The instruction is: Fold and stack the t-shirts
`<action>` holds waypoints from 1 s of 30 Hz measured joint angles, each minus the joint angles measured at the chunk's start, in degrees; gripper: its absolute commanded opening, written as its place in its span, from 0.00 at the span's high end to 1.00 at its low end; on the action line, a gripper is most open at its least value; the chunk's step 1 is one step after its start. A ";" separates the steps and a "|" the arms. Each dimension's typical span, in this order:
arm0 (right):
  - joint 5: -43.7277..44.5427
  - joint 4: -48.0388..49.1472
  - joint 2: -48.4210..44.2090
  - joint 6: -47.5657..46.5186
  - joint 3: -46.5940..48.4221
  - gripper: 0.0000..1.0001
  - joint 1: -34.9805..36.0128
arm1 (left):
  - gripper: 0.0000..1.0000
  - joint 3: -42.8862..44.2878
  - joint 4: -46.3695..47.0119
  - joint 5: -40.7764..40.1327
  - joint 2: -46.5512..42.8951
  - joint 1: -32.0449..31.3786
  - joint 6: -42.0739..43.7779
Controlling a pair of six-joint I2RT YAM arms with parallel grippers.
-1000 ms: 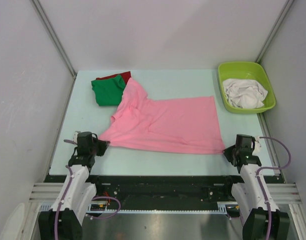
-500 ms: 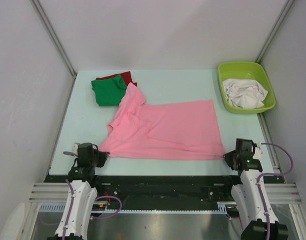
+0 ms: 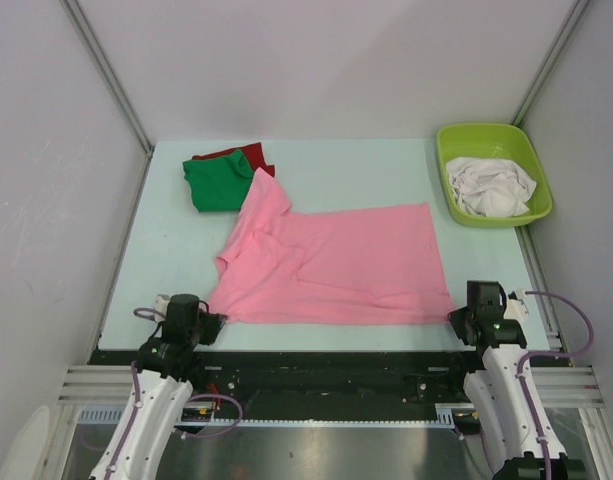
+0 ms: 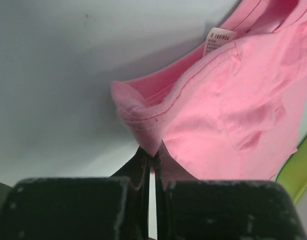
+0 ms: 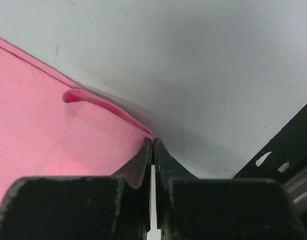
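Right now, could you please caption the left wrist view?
Left jaws shut on a corner of the pink t-shirt, label visible.

The red shirt [image 3: 248, 153] lies mostly under the green shirt [image 3: 214, 184]; only its far edge shows. Whether the sleeve of the pink shirt [image 3: 336, 265] covers the green one's edge or only touches it cannot be told. In the tub [image 3: 483, 135] the white cloth [image 3: 494, 186] is crumpled, and its number of pieces is unclear. The lower lines on the neck label [image 4: 219, 41] are too small to read. The bottom edge cuts off the left arm [image 3: 149, 398] and the right arm [image 3: 506, 388].
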 measured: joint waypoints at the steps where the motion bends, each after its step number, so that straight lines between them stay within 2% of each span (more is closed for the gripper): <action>1: 0.20 -0.20 0.33 0.26 0.11 1.00 0.22 | 1.00 0.09 -0.33 -0.57 -0.39 -0.76 -0.81; 6: 1.60 -1.49 2.45 2.38 0.72 1.00 3.48 | 1.00 0.57 -1.57 -2.86 -2.05 -5.16 -4.61; 7: 1.92 -1.88 2.47 2.95 0.74 0.95 4.57 | 1.00 0.61 -1.73 -3.26 -2.38 -5.70 -5.22; 8: 2.19 -2.19 2.45 3.45 0.76 0.85 5.42 | 1.00 0.63 -1.79 -3.41 -2.56 -5.92 -5.57; 9: 2.62 -2.62 2.29 4.11 0.76 0.65 6.60 | 0.99 0.68 -1.90 -3.50 -2.73 -6.14 -5.84; 10: 3.15 -3.08 2.05 4.98 0.76 0.59 7.61 | 0.98 0.72 -2.03 -3.54 -2.80 -6.40 -6.19; 11: 3.48 -3.43 1.75 5.70 0.76 0.54 8.41 | 0.92 0.79 -2.14 -3.61 -2.80 -6.60 -6.45; 12: 4.02 -3.87 1.44 6.10 0.79 0.43 9.11 | 0.86 0.83 -2.25 -3.80 -2.78 -6.84 -6.71; 13: 4.42 -4.26 1.22 6.45 0.81 0.41 9.66 | 0.79 0.87 -2.29 -3.96 -2.73 -6.99 -6.75; 14: 4.74 -4.55 1.07 6.75 0.87 0.37 10.01 | 0.57 0.96 -2.45 -4.13 -2.45 -7.06 -6.73; 16: 5.31 -5.22 1.03 6.93 1.27 0.32 10.21 | 0.38 1.16 -2.73 -4.46 -1.05 -7.13 -5.92; 17: 5.55 -5.53 1.05 6.95 1.55 0.29 10.21 | 0.32 1.27 -2.99 -4.35 -0.33 -7.15 -5.49; 20: 6.10 -6.93 1.53 6.43 3.96 0.21 10.27 | 0.21 3.39 -2.71 -3.98 1.55 -7.23 -3.87; 23: 6.16 -7.48 2.40 5.70 8.48 0.13 10.97 | 0.17 6.21 -3.67 -3.82 2.64 -7.23 -1.75; 28: 6.27 -5.62 4.90 3.23 14.84 0.11 14.99 | 0.15 15.39 -1.38 -3.80 7.21 -7.23 2.93; 30: 6.95 -4.28 7.69 1.22 17.00 0.10 16.70 | 0.15 19.52 0.87 -3.39 11.61 -7.23 5.22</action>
